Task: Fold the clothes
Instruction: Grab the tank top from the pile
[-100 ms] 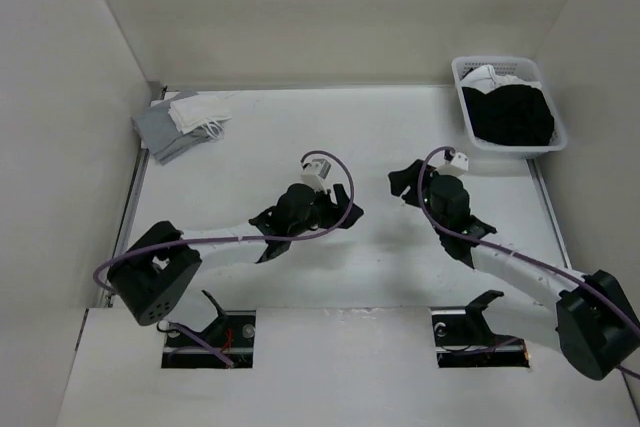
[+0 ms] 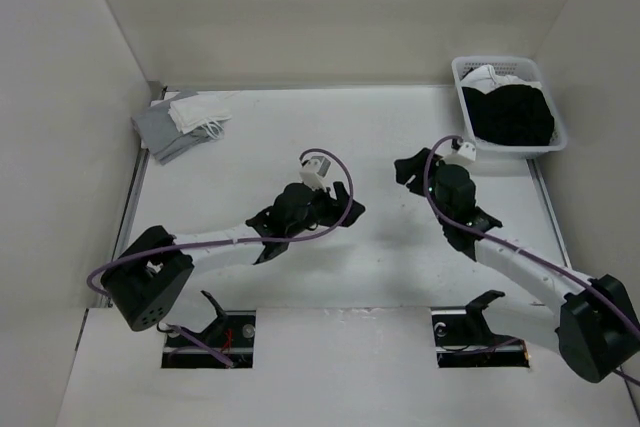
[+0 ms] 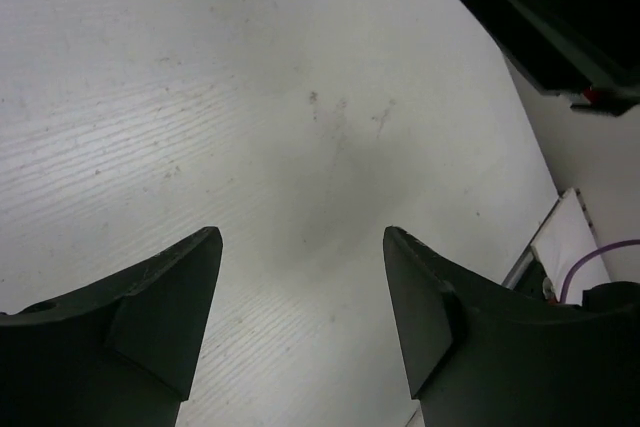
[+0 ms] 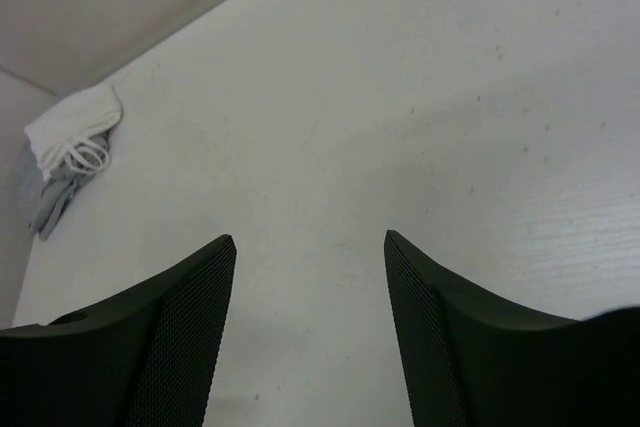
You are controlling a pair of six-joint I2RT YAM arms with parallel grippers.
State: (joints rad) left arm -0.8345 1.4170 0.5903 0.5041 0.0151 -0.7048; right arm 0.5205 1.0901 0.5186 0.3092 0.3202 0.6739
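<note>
Clothes (image 2: 512,115) in two spots! A crumpled black garment (image 2: 520,107), with a scrap of white cloth (image 2: 487,75) behind it, fills the white basket (image 2: 515,150) at two o'clock, and a folded grey-and-white pile (image 2: 180,125) lies at ten o'clock. The left gripper (image 3: 300,237) hangs spread wide over the bare table (image 2: 380,127), empty; the right gripper (image 4: 310,242) is spread too, holding nothing.
</note>
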